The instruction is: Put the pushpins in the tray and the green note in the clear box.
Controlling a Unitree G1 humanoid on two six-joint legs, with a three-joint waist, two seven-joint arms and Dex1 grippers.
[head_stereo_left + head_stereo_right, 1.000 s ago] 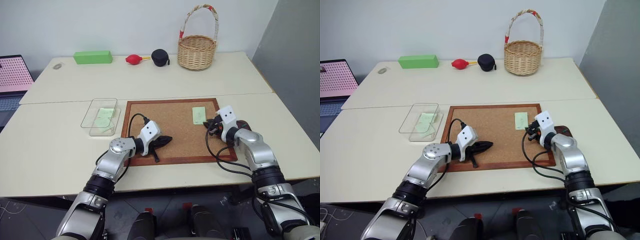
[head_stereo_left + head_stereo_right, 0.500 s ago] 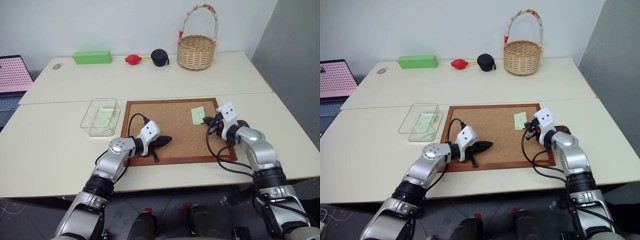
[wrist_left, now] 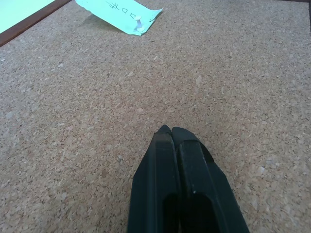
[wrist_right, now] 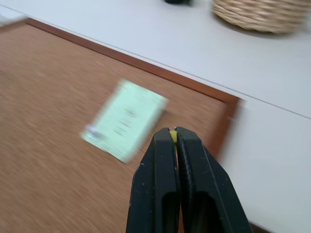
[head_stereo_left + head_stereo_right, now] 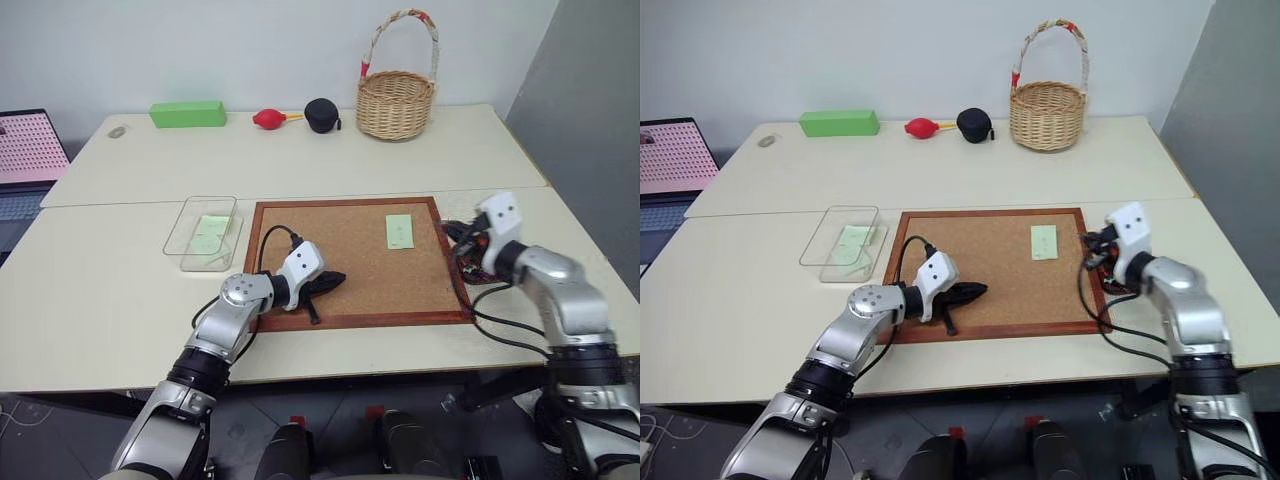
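Note:
A pale green note (image 5: 399, 231) lies on the cork board (image 5: 350, 295), held at its near end by a white pushpin (image 3: 139, 23). My right gripper (image 5: 452, 232) hovers over the board's right edge, shut on a yellow pushpin (image 4: 172, 136) that peeks out between its tips. The dark red tray (image 5: 467, 266) sits just off that edge, mostly hidden under my right hand and its cables. The clear box (image 5: 190, 262) stands left of the board with another green slip (image 5: 210, 233) inside. My left gripper (image 5: 335, 280) rests shut and empty on the board's near left part.
Along the far table edge stand a wicker basket (image 5: 395, 100), a black case (image 5: 320, 114), a red blower (image 5: 267, 119) and a thick green block (image 5: 186, 113). A laptop (image 5: 25, 150) sits at the far left.
My right gripper has drawn away from the note, moving right and up to the board's right edge, shut on the yellow pin. The note turned slightly and lies straight again. The left arm stayed still.

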